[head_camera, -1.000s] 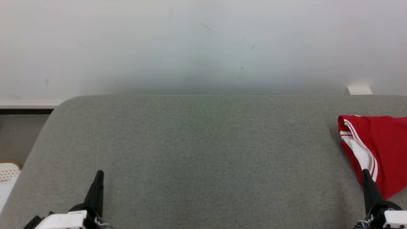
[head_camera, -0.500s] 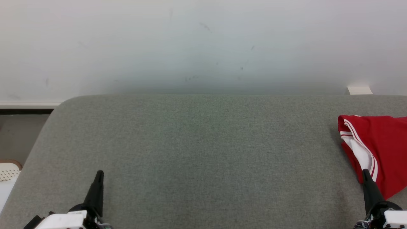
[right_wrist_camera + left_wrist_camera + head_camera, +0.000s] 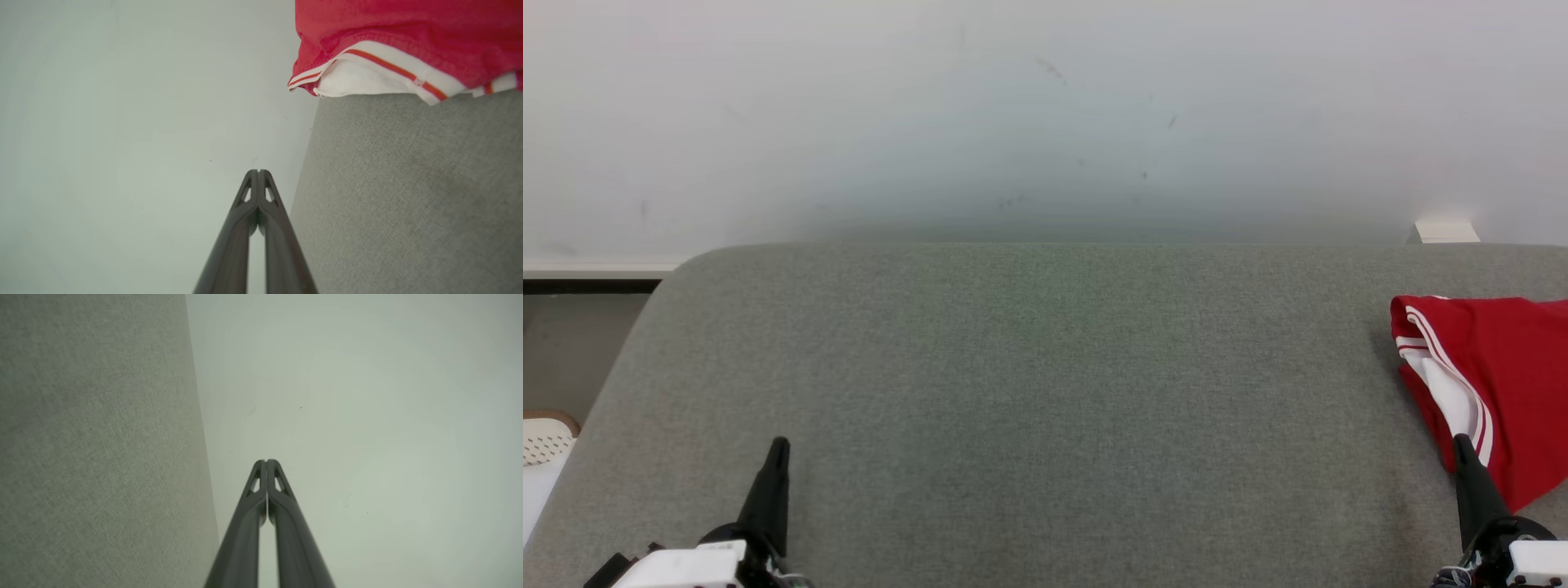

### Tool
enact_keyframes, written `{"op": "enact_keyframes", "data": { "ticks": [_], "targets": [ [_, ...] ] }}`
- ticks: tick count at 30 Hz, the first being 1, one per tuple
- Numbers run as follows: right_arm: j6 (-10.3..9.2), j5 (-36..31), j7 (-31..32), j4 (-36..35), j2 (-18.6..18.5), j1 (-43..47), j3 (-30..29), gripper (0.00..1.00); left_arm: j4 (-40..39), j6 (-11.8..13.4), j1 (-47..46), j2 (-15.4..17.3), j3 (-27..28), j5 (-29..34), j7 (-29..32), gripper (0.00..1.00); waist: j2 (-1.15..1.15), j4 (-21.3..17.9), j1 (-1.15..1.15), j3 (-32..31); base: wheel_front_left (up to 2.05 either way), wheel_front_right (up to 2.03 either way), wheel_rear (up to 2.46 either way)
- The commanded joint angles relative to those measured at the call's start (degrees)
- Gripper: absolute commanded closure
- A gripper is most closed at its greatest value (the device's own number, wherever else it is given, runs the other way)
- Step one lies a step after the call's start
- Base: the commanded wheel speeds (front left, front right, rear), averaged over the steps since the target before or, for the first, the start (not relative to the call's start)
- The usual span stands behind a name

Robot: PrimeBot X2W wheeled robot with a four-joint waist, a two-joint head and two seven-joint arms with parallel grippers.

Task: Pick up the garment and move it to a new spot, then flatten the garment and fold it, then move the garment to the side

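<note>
**Though Near the Right Pincer, Not in Its Grip**

Found at the far right of a grey, felt-like woven tabletop (image 3: 1045, 367) with a rounded corner: a red fabric garment (image 3: 1515, 367) with a white panel and thin white stripes along its edge, cut off by the head view's right border. Lies on the tabletop in soft layers, striped hem turned toward the middle. Sits just ahead of the right pincer (image 3: 1462, 445), with the dark tapered tip overlapping the lower left edge of the red cloth in the head view; cannot tell from there whether touching. Shows in the right wrist view up and to the right of that pincer (image 3: 258, 171), apart from the tips, hem drooping a little over the grey weave.

Pressed together, both of them, fingertip to fingertip, pinching nothing. Well apart from the garment, across the table at the lower left: the left pincer (image 3: 778, 445), likewise empty, tips meeting in the left wrist view (image 3: 266, 462) beside the tabletop's edge.

Long, smooth, dark fingers, narrowing to a point, with small slotted cut-outs near the tips. Behind everything, a pale matt wall (image 3: 1045, 122) with a few faint scuffs.
</note>
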Motion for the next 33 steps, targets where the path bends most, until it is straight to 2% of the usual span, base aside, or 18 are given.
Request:
{"op": "enact_keyframes", "data": {
  "ticks": [1,33],
  "targets": [
    [-0.10,0.13,0.18,-0.32,-0.06,-0.69,-0.20,1.00,-0.19,-0.41,-0.44,0.36,0.09,-0.74,0.23,1.00,0.00,0.00,0.00,0.00,0.00,0.00,0.00],
    [-0.10,0.14,0.17,-0.32,-0.06,-0.69,-0.19,1.00,-0.19,-0.41,-0.43,0.36,0.08,-0.75,0.22,1.00,0.00,0.00,0.00,0.00,0.00,0.00,0.00]
  ]
}}
